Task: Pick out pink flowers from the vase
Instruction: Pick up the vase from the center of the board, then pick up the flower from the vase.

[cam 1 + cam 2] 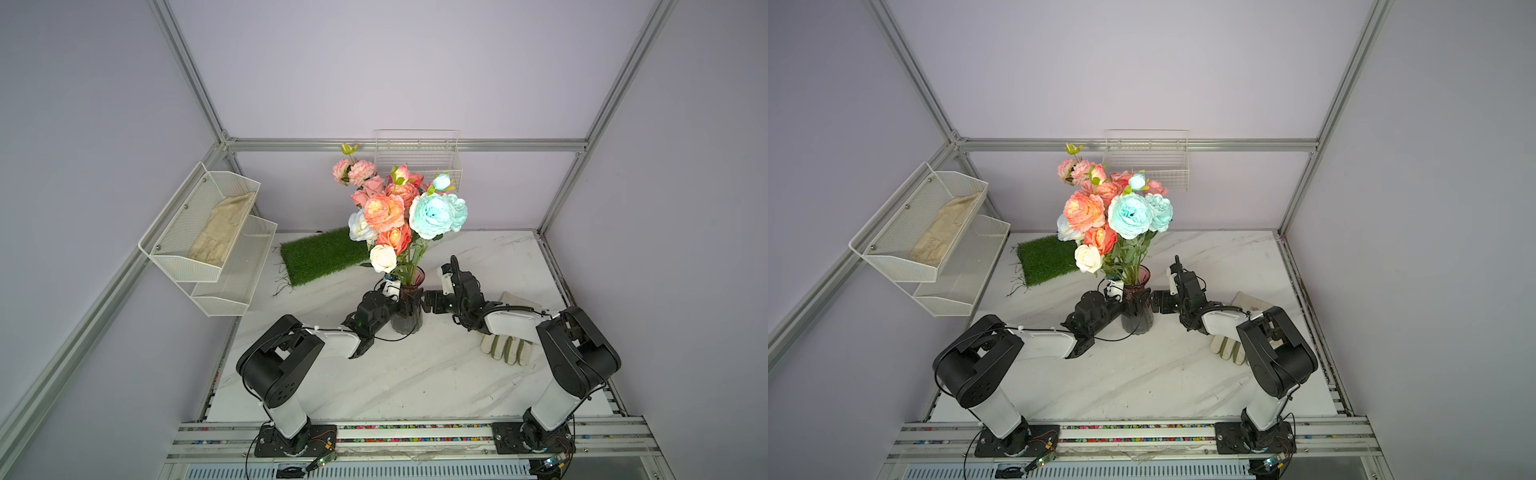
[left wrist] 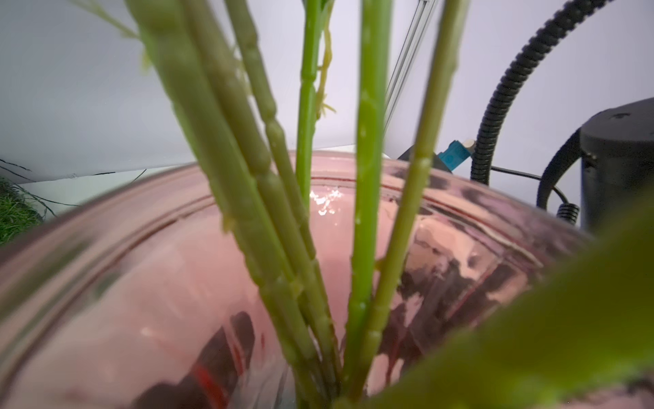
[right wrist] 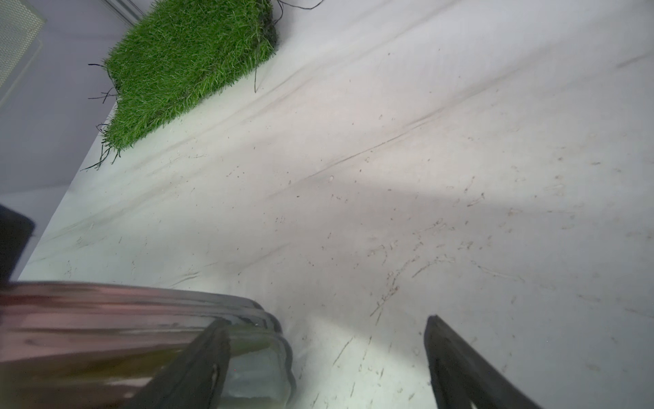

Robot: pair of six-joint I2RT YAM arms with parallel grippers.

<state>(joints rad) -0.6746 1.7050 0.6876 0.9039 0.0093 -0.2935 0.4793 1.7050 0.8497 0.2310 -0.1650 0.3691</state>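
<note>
My left gripper (image 1: 397,305) is pressed in on the narrow waist of the vase (image 1: 409,322), which stands near the middle of the bench (image 1: 374,374). My right gripper (image 1: 428,301) sits just beside the vase on the other side, fingers spread and pinching nothing. The pink flowers (image 1: 384,212) are all in the vase, mixed among the white roses (image 1: 383,257) and the blue peonies (image 1: 434,214).

I think the main risk is the tangle. The stems (image 2: 368,177) crowd together at the neck, so pulling one could drag a neighbour out or lift the vase with it. The glass looks smooth and the bouquet top-heavy. If my left grip slips, the whole thing could tip. One right finger (image 3: 198,357) lies against the glass, and a careless swing upward could knock it.

Both top views show the heads and their colours, but leaves hide the lower stems. My left wrist view shows each stem entering the rim, yet no heads, so I cannot tell there which stem is pink. It does not show my own fingers either. Only the right wrist view shows how wide that gripper (image 3: 323,320) stands, with the grass mat (image 3: 187,63) beyond, toward the back left corner.
</note>
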